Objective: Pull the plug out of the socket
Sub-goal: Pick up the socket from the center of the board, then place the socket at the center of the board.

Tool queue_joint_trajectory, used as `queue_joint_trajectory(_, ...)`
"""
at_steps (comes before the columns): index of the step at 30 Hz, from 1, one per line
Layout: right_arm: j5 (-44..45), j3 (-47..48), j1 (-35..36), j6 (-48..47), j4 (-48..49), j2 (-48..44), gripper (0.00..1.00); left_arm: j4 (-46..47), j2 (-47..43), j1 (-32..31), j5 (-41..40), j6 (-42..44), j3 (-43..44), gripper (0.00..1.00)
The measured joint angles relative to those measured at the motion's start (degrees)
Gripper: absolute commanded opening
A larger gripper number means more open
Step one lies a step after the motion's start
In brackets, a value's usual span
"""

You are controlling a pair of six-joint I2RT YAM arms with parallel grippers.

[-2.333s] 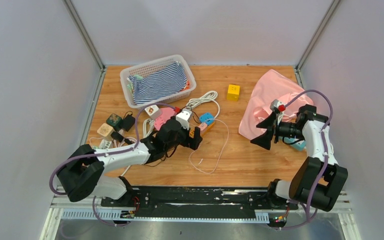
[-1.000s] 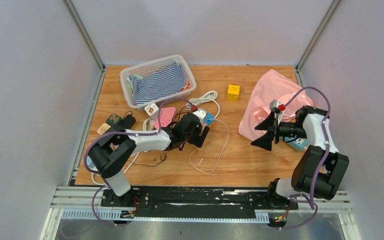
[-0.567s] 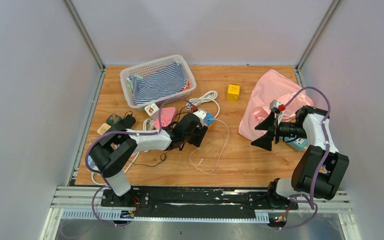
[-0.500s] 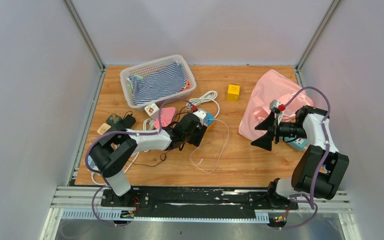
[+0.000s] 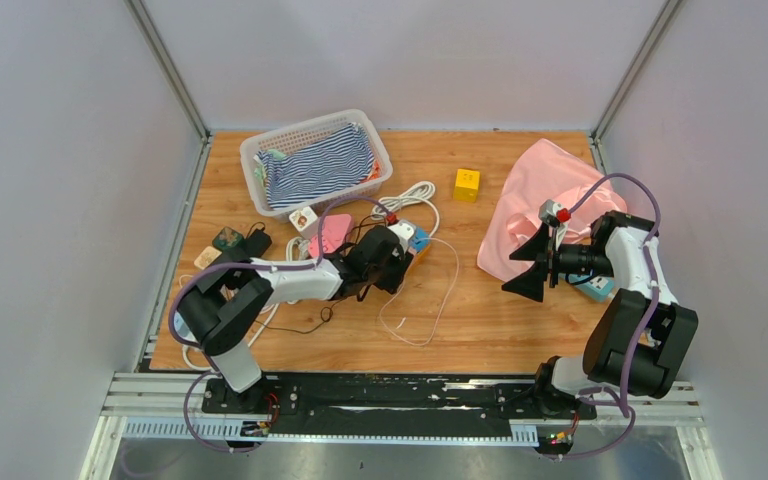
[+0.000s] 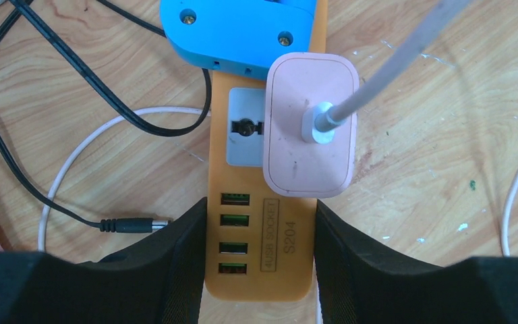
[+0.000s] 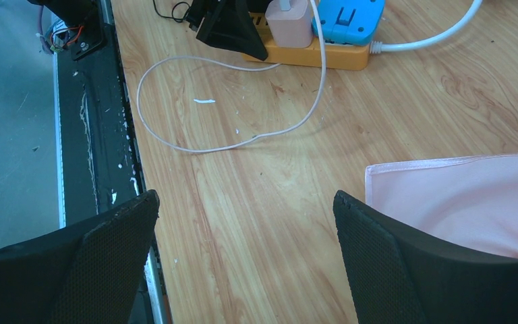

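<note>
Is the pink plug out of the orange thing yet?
Not yet. Done: the left hand is at the orange power strip, a finger against each side. In hand: only that strip, likely to steady it. Left: the pink plug is still plugged in, white cable attached, and the open right hand hangs far away, touching nothing.

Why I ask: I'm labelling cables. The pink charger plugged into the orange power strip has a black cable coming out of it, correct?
No. The cable coming out of the pink charger is white, not black, as the left wrist view shows. The charger is indeed plugged into the orange power strip.
</note>
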Motion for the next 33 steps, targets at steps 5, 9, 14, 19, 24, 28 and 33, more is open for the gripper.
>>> queue_joint_trajectory(5, 0.0, 0.0, 0.0, 0.0, 0.0, 0.0, 1.0, -0.9, -1.6, -0.5, 1.8, 1.5, -0.2, 0.0)
queue_joint_trajectory(9, 0.0, 0.0, 0.0, -0.1, -0.1, 0.0, 1.0, -1.4, -3.8, -1.9, 3.3, 2.3, -0.4, 0.0)
queue_joint_trajectory(14, 0.0, 0.0, 0.0, -0.1, -0.2, 0.0, 1.0, -1.4, -6.4, -3.1, 5.3, 1.5, -0.4, 0.0)
queue_joint_trajectory(19, 0.0, 0.0, 0.0, -0.2, -0.2, 0.0, 1.0, -1.4, -6.9, -4.3, 5.9, -1.6, -0.4, 0.0)
queue_joint_trajectory(24, 0.0, 0.0, 0.0, -0.2, -0.2, 0.0, 1.0, -1.4, -6.2, -7.7, 4.8, -4.0, 0.0, 0.0)
queue_joint_trajectory(28, 0.0, 0.0, 0.0, -0.2, -0.2, 0.0, 1.0, -1.3, -3.6, -11.9, 3.2, -4.3, 1.5, 0.0)
queue_joint_trajectory(33, 0.0, 0.0, 0.0, -0.2, -0.2, 0.0, 1.0, -0.7, -0.2, -14.6, 2.4, -2.3, 3.2, 0.0)
